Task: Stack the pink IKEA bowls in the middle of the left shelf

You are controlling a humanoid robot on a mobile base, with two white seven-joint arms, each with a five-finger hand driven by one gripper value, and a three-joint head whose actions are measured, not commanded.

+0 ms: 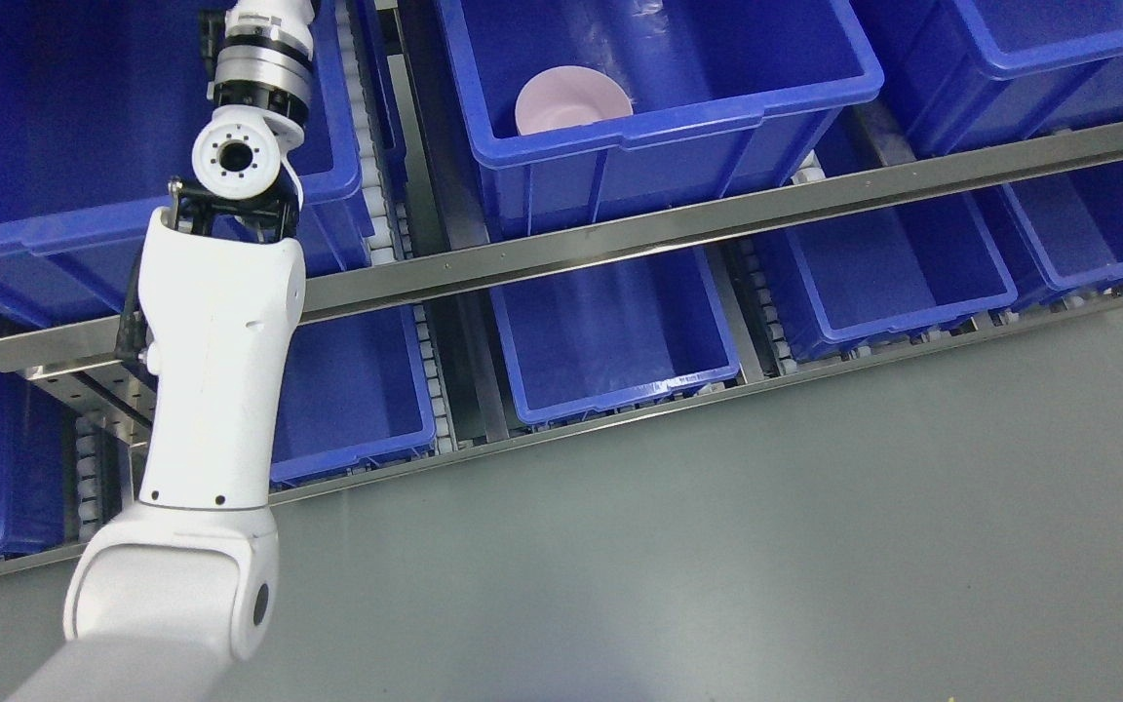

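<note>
Left hand out of frame past the top edge; fingers not visible, so spread or curled cannot be told. Left arm (215,370) enters from the lower left and runs up over the upper-left bin (55,224), wrist at the top edge. Pink bowl (571,97) sits tilted in the upper middle bin (659,127), against its front wall near the left corner. Steel rail (717,219) crosses below it. Lower shelf bins (610,331) below the rail. Grey floor (766,546) in front. Right arm not seen
</note>
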